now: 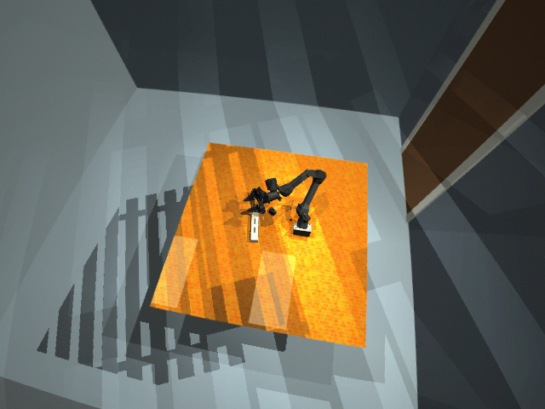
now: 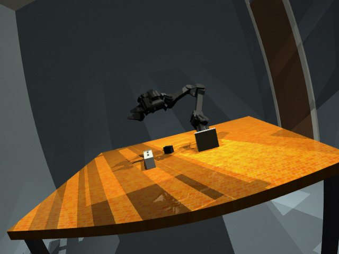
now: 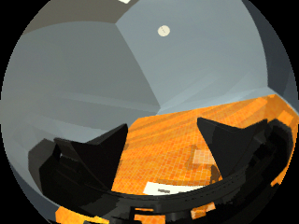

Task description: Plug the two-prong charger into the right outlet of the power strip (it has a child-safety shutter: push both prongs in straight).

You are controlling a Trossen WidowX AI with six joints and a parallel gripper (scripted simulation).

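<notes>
The charger (image 1: 272, 211) (image 2: 168, 149) is a small black block on the table, between the power strip and the arm's base. Its prongs cannot be made out, and I do not see it in the wrist view. The power strip (image 1: 254, 236) (image 2: 149, 163) (image 3: 151, 189) is a white bar with two dark outlets; the wrist view shows it partly, beyond the gripper's body. My gripper (image 1: 243, 206) (image 2: 130, 115) (image 3: 163, 124) is open and empty. It is raised well above the table, with its fingertips out past the charger, near the far end of the strip in the top view.
The orange brick-patterned table (image 1: 325, 281) (image 2: 232, 161) (image 3: 163, 140) carries the strip, the charger and the arm's base (image 1: 302, 229) (image 2: 207, 140). The base stands to the right of both objects in the top and exterior views. Bands of shadow cross the table.
</notes>
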